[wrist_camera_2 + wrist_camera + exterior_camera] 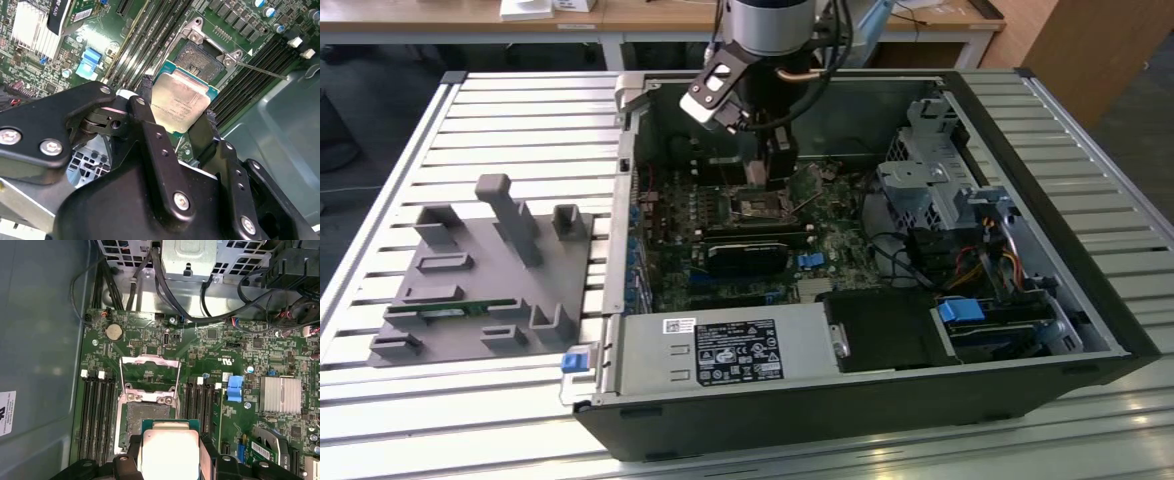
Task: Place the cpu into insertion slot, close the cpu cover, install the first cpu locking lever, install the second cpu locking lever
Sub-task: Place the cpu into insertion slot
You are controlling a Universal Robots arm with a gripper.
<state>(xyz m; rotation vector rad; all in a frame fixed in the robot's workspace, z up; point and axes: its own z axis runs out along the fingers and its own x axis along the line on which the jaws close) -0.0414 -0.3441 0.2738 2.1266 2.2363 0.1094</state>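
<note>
Gripping the cpu (183, 109) by two opposite edges, my pincer (178, 102) hangs inside the computer case (854, 412), close to the bare insertion slot (147, 417). I see the cpu cover (150, 359) standing open beyond it, black memory slots (97, 410) flanking both sides, and a thin lever (261, 70) sticking outward.

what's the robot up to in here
The arm's gripper holds the cpu by its edges, just above the slot on the green board inside an open computer case. The cover is swung open, and the cpu isn't seated yet.
</note>
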